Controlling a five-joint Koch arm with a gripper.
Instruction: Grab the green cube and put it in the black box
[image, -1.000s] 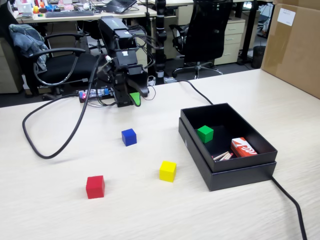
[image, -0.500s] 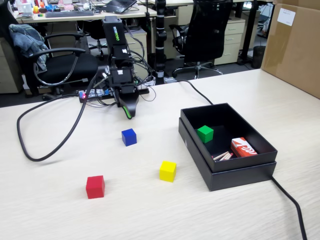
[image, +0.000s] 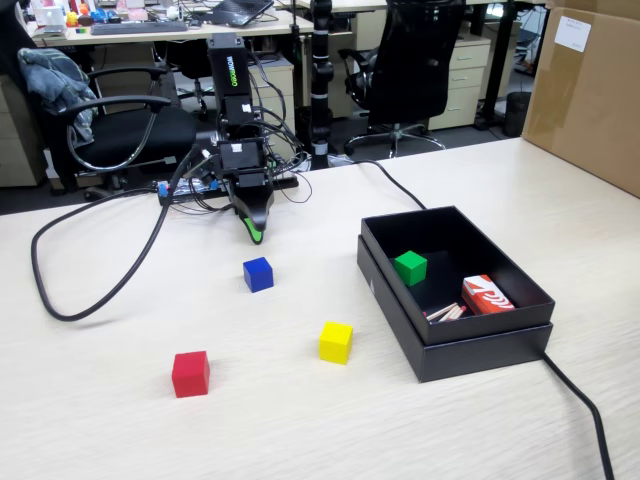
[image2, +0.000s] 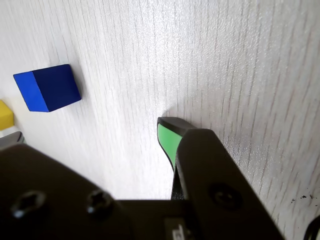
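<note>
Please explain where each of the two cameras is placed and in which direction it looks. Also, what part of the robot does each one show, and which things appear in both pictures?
Fixed view: stands off the table's near side, raised, facing across the table toward the office chairs; it shows the whole arm, the gripper pointing down, and the black box with the green cube inside.
Wrist view: rides on the arm, facing down at the tabletop; only the gripper and its dark housing show.
Shared: the gripper, the blue cube, and the yellow cube, which is cut off at the wrist view's left edge.

Even, bright office light; soft short shadows beside cubes; fixed view sharp; wrist view foreground blurred.
</note>
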